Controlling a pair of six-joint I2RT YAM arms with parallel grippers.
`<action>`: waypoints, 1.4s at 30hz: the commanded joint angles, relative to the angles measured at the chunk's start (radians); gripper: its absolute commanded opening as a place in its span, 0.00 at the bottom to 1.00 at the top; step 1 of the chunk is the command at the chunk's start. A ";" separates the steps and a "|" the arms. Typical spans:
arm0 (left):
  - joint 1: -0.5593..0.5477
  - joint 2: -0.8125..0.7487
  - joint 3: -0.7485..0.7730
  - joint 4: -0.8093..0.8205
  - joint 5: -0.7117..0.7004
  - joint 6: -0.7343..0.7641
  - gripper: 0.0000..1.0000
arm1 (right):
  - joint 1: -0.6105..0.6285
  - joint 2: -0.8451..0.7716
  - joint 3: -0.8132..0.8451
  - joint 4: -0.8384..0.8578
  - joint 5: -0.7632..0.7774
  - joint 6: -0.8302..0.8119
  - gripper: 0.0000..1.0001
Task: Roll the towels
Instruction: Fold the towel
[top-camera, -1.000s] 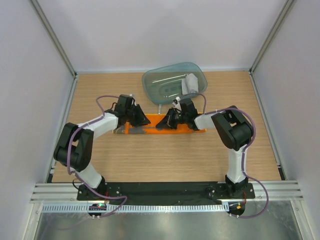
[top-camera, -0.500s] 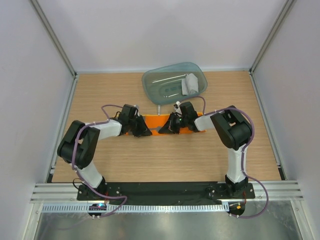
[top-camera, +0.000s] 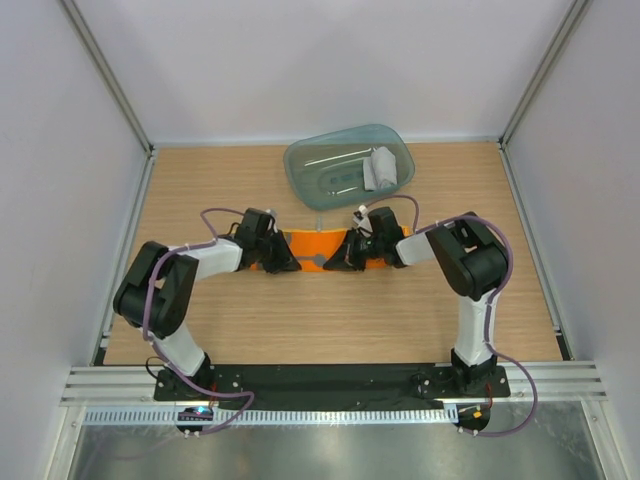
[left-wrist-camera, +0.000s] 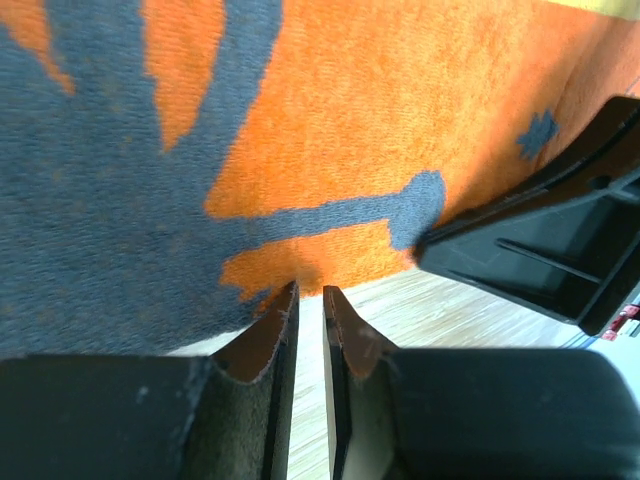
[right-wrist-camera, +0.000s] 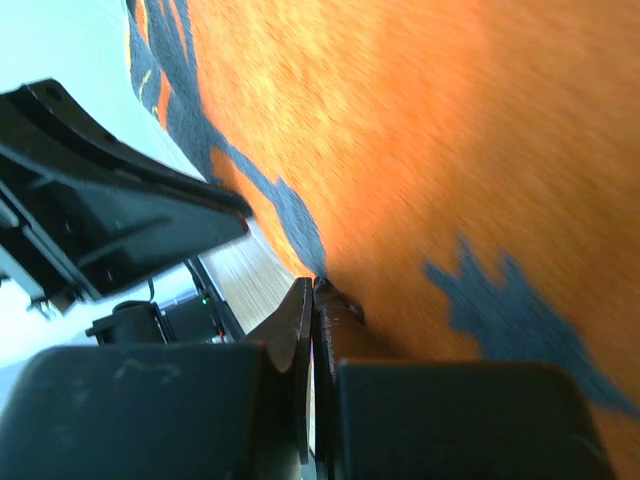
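The orange towel (top-camera: 318, 244), printed with grey-blue shapes, lies as a strip across the middle of the table. It fills the left wrist view (left-wrist-camera: 400, 120) and the right wrist view (right-wrist-camera: 420, 150). My left gripper (top-camera: 287, 263) (left-wrist-camera: 309, 290) is at the towel's near edge, its jaws parted by a thin gap that shows only bare wood. My right gripper (top-camera: 340, 262) (right-wrist-camera: 313, 282) is shut, its tips against the same edge further right. The grey towel (top-camera: 381, 168) sits bunched in the teal tray (top-camera: 330, 160).
The tray stands at the back, just beyond the orange towel. Metal frame posts and pale walls close in the wooden table (top-camera: 330, 310) on the left, right and back. Each wrist view shows the other gripper's black body close by (left-wrist-camera: 560, 240) (right-wrist-camera: 110, 190).
Both grippers have come down from the towel's far side onto its near edge. The orange strip now looks shorter at its left end. The left jaws have narrowed slightly.
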 joint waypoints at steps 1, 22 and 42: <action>0.035 -0.038 -0.005 -0.052 -0.052 0.041 0.17 | -0.061 -0.039 -0.064 -0.109 0.034 -0.098 0.01; 0.166 -0.089 -0.079 -0.054 -0.024 0.053 0.14 | -0.495 -0.385 -0.233 -0.615 0.259 -0.241 0.01; 0.185 -0.248 -0.045 -0.169 -0.044 0.050 0.41 | -0.621 -0.755 -0.251 -0.795 0.319 -0.282 0.52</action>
